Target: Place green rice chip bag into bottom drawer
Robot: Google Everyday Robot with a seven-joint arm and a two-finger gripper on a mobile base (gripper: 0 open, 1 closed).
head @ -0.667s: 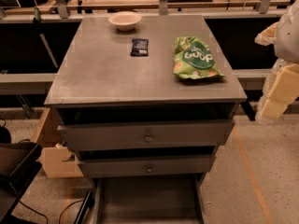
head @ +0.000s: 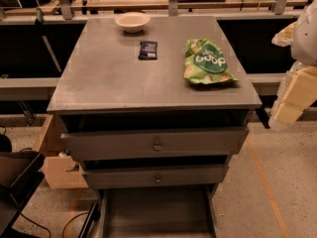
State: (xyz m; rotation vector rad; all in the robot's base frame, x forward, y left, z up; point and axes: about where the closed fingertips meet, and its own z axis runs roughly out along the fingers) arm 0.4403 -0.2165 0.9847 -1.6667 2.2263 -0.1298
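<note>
I see the green rice chip bag (head: 208, 62) lying flat on the right side of the cabinet top (head: 106, 78), its long axis running near to far. The gripper (head: 296, 97) hangs out past the cabinet's right edge, so the bag lies to its left and a little farther. The gripper is partly cut off and it is open, while the bottom drawer (head: 158, 214) stands pulled out, its near end out of view.
</note>
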